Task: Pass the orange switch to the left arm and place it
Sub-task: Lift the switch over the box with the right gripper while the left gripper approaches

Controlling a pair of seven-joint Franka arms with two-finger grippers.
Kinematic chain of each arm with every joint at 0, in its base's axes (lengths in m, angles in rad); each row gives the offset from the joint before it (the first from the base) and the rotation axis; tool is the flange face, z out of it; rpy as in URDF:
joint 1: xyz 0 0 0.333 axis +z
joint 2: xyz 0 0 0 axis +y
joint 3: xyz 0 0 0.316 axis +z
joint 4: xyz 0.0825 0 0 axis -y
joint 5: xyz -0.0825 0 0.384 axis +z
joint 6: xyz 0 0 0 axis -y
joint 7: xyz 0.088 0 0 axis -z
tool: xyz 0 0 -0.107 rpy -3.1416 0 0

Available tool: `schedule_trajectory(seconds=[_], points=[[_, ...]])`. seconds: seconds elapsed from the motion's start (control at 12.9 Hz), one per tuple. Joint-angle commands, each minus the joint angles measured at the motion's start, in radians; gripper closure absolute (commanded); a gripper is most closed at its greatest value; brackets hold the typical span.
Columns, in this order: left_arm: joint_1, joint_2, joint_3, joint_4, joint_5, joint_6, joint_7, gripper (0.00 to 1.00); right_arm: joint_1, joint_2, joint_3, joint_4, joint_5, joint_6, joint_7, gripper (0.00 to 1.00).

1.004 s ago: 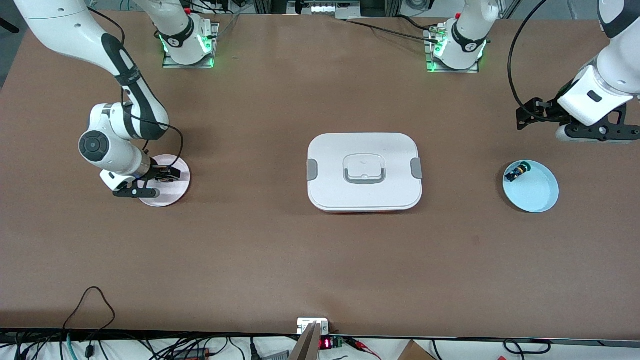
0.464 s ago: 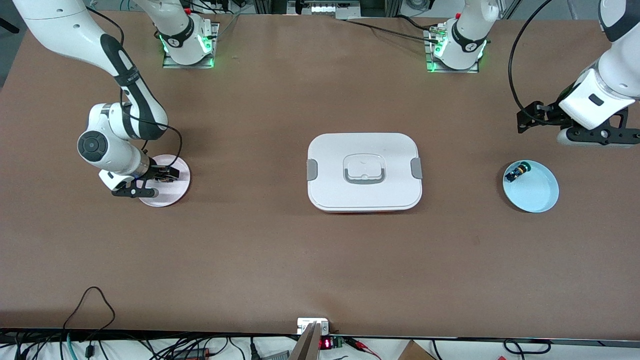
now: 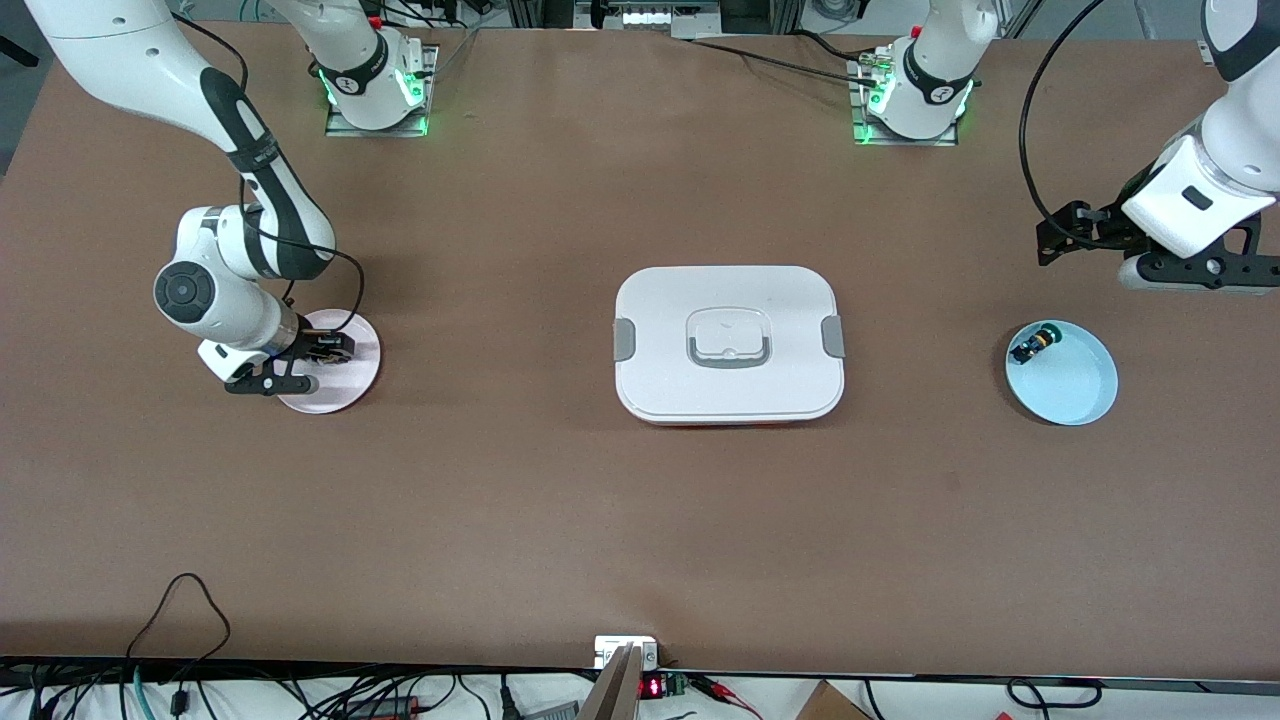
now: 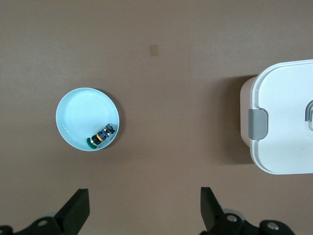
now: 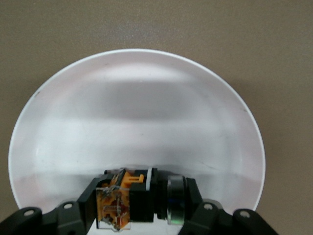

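- Gripping the orange switch (image 5: 139, 198), the right gripper (image 5: 142, 215) sits low over the pink plate (image 3: 340, 385) at the right arm's end of the table; its two fingers (image 5: 88, 200) press on the switch's opposite ends.
- The switch lies on its side just over the plate floor, near the plate's rim. Its long axis runs from one finger to the other, with the orange, clear-cased end against one finger and the metal-ringed cap against the other.
- Only the right wrist view shows this grasp. In the front view the right gripper (image 3: 318, 352) and wrist cover the switch, so only dark parts show over the plate.
- The left gripper (image 3: 1185, 268) hangs in the air over bare table at the left arm's end, farther from the front camera than the blue plate (image 3: 1075, 395). Its fingers (image 4: 76, 213) stand wide apart, holding nothing; this arm waits.
- A small black switch with a green tip (image 3: 1032, 346) lies in the blue plate against the rim, on the side toward the box. The left wrist view shows it tilted on its side with a yellow band beside the green cap (image 4: 100, 138).
- The box (image 3: 728, 345) stands mid-table between the two plates, well apart from both, lid on, a grey clip (image 3: 623, 339) at each end and a recessed handle (image 3: 728, 340) on top. It lies straight in the line between the plates.
- The left wrist view catches just one end of the box (image 4: 281, 122) and one clip.
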Motion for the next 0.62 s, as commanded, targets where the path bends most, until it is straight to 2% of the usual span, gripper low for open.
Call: schedule_trajectory(seconds=[0.0, 0.08, 0.15, 0.23, 0.39, 0.54], points=[[0.002, 0.012, -0.008, 0.036, 0.012, -0.024, 0.004, 0.0, -0.014, -0.018, 0.009, 0.011, -0.002, 0.009, -0.056, 0.71], [0.002, 0.009, -0.008, 0.036, 0.01, -0.029, 0.004, 0.0, -0.012, -0.034, 0.012, 0.016, 0.0, 0.002, -0.095, 0.71], [0.002, 0.009, -0.007, 0.036, 0.01, -0.035, 0.004, 0.0, -0.012, -0.062, 0.014, 0.024, 0.003, -0.014, -0.139, 0.77], [0.002, 0.009, -0.008, 0.036, 0.01, -0.035, 0.004, 0.0, -0.012, -0.077, 0.015, 0.048, 0.004, -0.053, -0.156, 0.77], [0.002, 0.009, -0.008, 0.036, 0.01, -0.055, 0.001, 0.0, 0.001, -0.094, 0.017, 0.17, 0.042, -0.24, -0.17, 0.8], [0.002, 0.011, -0.007, 0.036, 0.01, -0.056, 0.001, 0.0, 0.023, -0.094, 0.018, 0.313, 0.117, -0.407, -0.257, 0.85]])
